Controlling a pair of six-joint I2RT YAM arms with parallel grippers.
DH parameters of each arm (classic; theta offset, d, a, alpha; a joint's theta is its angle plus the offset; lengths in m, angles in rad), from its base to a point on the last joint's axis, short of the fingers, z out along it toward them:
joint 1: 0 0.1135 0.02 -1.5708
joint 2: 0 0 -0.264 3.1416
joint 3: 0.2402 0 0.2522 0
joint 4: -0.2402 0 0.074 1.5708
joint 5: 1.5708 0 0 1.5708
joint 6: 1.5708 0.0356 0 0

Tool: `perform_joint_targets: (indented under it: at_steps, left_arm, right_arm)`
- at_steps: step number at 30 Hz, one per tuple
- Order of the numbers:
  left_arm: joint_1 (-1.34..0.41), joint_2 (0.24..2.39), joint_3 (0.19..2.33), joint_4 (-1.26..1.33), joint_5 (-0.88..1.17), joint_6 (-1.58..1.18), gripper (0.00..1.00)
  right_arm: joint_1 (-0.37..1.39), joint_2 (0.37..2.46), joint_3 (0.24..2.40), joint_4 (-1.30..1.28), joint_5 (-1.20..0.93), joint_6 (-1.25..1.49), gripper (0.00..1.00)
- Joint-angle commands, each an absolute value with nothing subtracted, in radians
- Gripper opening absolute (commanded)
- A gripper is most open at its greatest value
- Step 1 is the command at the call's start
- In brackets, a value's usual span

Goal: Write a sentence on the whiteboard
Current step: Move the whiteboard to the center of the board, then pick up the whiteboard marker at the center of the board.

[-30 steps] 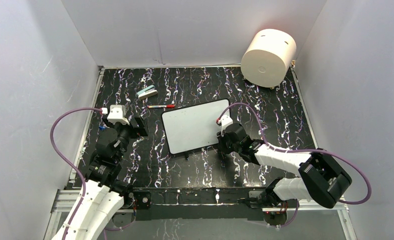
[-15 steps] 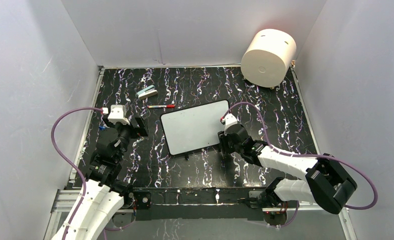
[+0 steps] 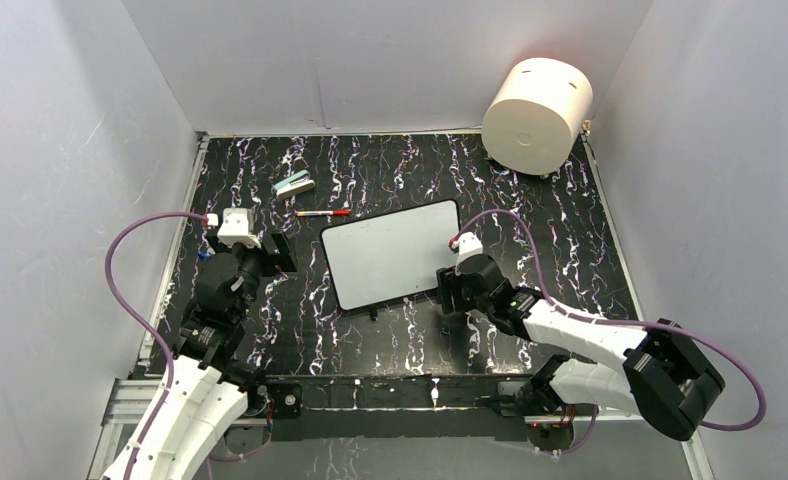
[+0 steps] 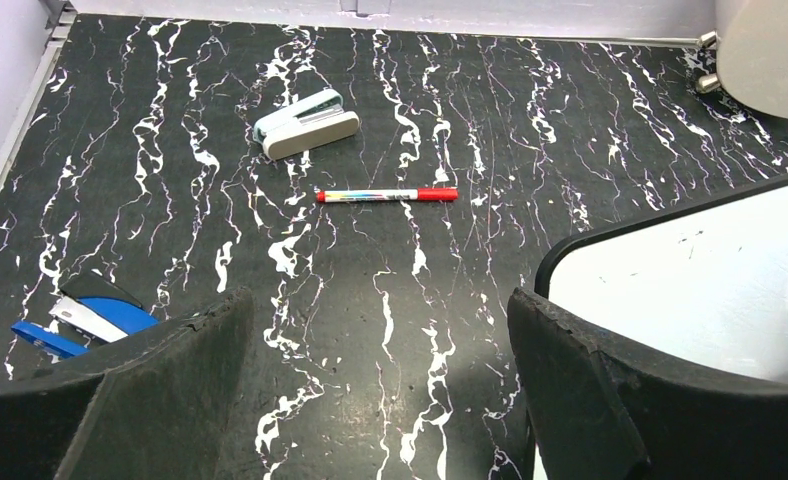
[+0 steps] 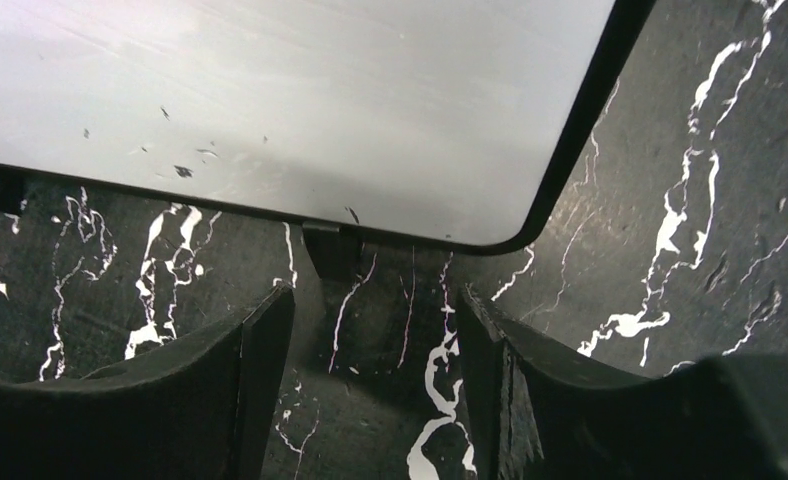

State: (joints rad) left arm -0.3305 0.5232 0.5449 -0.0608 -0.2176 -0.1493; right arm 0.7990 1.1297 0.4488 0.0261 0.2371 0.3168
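The right gripper (image 5: pixel 370 310) stands with its jaws apart and empty, just off the near corner of the whiteboard (image 3: pixel 390 250), which lies flat mid-table with no writing on it yet. The left gripper (image 4: pixel 378 310) gapes wide, also empty, facing the marker (image 4: pixel 385 195). I'd pinch that marker squarely across its barrel.
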Motion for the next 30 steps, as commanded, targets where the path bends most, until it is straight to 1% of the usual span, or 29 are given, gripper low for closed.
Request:
perform_joint_targets:
  at_steps: [1, 6, 10, 17, 22, 26, 30]
  left_arm:
    - [-0.334, 0.523, 0.544, -0.043, -0.239, -0.147, 0.93]
    - [-0.335, 0.525, 0.544, -0.044, -0.245, -0.149, 0.93]
    - [-0.334, 0.529, 0.545, -0.044, -0.244, -0.15, 0.93]
    - [-0.334, 0.541, 0.547, -0.046, -0.244, -0.151, 0.93]
    - [-0.334, 0.561, 0.55, -0.047, -0.245, -0.148, 0.93]
    - [-0.335, 0.625, 0.574, -0.064, -0.245, -0.147, 0.93]
    - [-0.328, 0.756, 0.636, -0.096, -0.236, -0.141, 0.93]
  right_arm:
    - [0.806, 1.148, 0.444, 0.067, 0.278, 0.374, 0.69]
    - [0.806, 1.209, 0.46, 0.081, 0.315, 0.421, 0.7]
    - [0.807, 1.223, 0.461, 0.077, 0.394, 0.469, 0.71]
    - [0.807, 1.197, 0.453, 0.053, 0.509, 0.534, 0.72]
    - [0.807, 1.16, 0.453, 0.039, 0.498, 0.514, 0.74]
    - [0.806, 1.088, 0.45, 0.022, 0.474, 0.489, 0.8]
    - [0.807, 1.017, 0.488, -0.044, 0.472, 0.458, 0.83]
